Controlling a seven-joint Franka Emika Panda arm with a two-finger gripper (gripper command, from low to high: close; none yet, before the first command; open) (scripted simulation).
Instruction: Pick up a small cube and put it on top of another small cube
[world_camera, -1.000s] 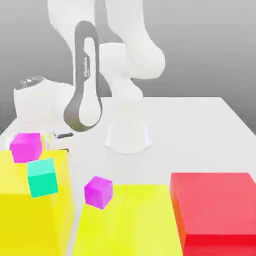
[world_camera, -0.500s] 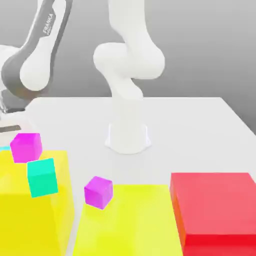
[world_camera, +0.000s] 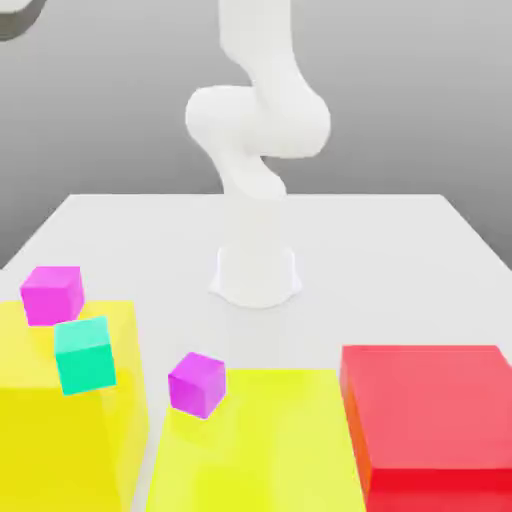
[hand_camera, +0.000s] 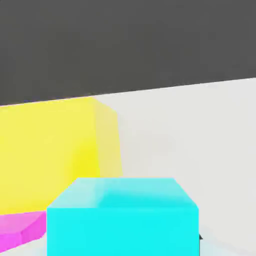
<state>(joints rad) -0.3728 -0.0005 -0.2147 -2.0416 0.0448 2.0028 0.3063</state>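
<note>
Cyan small cube sits close under the hand camera, in front of a tall yellow block and the pale grey desk; the pincer is partly closed, apparently on this cube, so I judge the carry step under way. Next it must be brought squarely over another small cube, perhaps the magenta cube on the yellow block at the exterior view's left, lowered until touching, then released. A second ago the white arm reached down beside that magenta cube; now its forearm has swung up and away, while the cubes have not shifted
</note>
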